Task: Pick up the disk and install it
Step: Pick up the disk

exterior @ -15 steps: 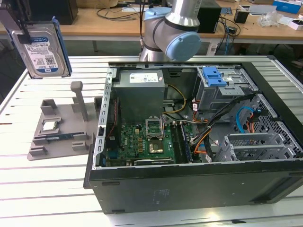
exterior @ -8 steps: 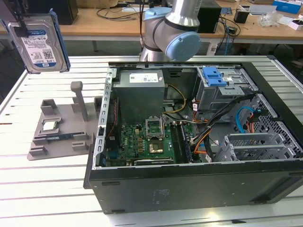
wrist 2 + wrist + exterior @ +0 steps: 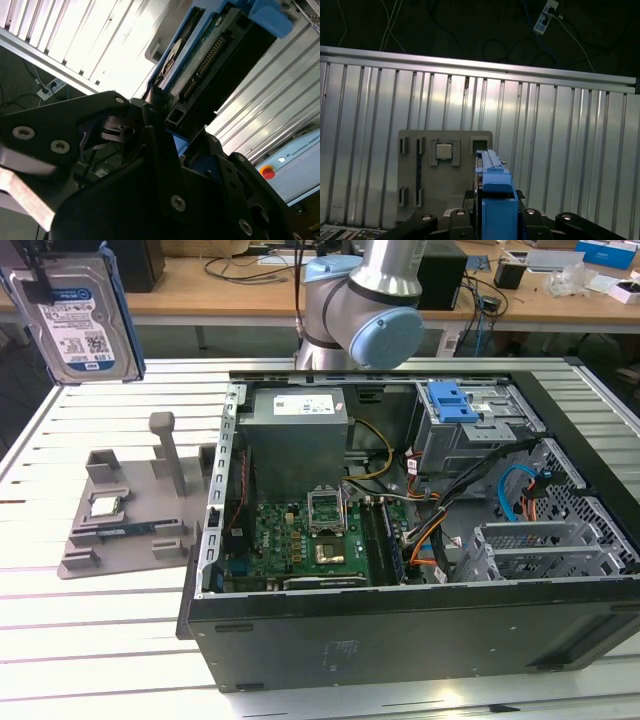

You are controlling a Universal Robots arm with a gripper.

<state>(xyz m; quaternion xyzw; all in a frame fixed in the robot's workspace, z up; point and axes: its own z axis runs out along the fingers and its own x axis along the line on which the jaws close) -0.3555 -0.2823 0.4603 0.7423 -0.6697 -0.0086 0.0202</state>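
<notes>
Black gripper (image 3: 159,107) fingers are closed on the edge of the disk (image 3: 200,45) — a flat silver metal hard drive in a blue plastic bracket — held upright above the slatted metal table (image 3: 90,640), at the exterior view's left. Beneath lies a grey plastic fixture tray (image 3: 120,558); beyond it, an open black computer case (image 3: 400,630).

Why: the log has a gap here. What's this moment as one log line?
tool: shut on disk | disk: held in air | computer case: open, disk not installed
</notes>
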